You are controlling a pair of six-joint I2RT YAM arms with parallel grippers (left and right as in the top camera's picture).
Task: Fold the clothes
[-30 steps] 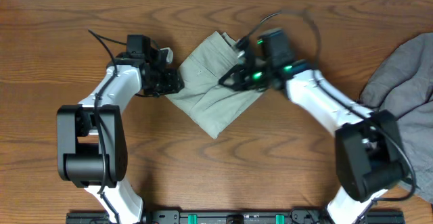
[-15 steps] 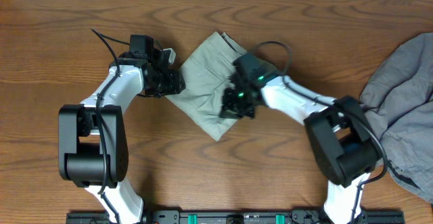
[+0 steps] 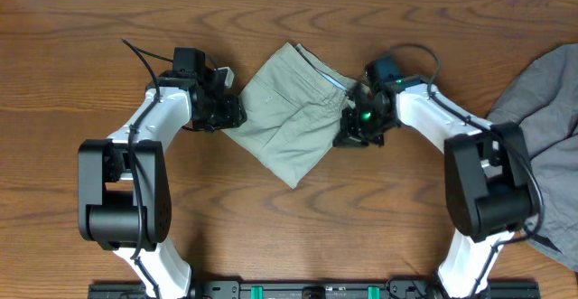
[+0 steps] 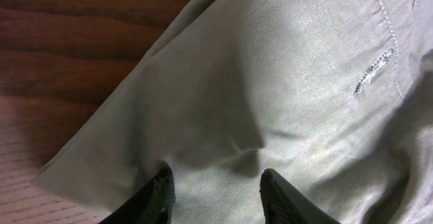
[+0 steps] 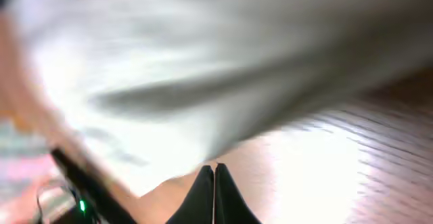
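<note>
Khaki shorts point(image 3: 291, 123) sit between left gripper point(image 3: 237, 112), jaws apart, and right gripper point(image 3: 347, 137), jaws together; grey garment point(image 3: 542, 100) far right

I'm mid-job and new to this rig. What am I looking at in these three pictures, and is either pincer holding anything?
Two robot arms sit at a wooden table. The wide picture looks down from above; the other two come from cameras on the wrists. Khaki-green shorts lie in the middle; a grey garment lies at the table's right edge. The left pincer has its fingers apart, tips resting on the shorts. The right pincer is shut at the shorts' right edge, nothing visible between its fingers; that view is blurred.
</note>
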